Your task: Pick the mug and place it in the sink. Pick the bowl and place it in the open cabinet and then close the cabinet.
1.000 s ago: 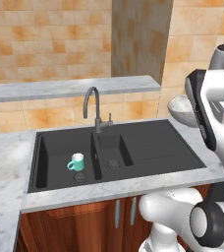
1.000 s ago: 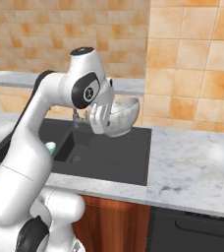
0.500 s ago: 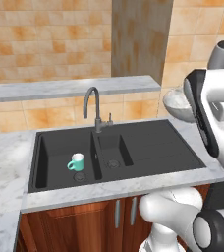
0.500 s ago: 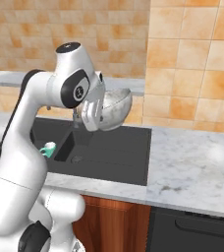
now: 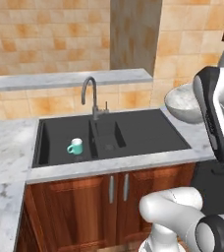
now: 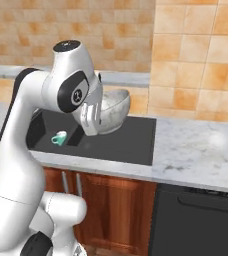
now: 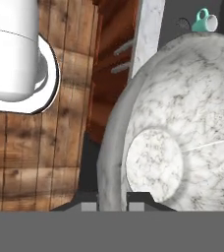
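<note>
fingers closed on bowl rim, lifted over sink

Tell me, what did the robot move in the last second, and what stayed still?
The wide grey speckled bowl, clamped at its rim in the shut jaws, was carried up and sideways, toward the left of the right base view, as the arm swung. The small teal mug stayed in the matte black sink's left basin.

orange tiled wall, marble counter
</note>
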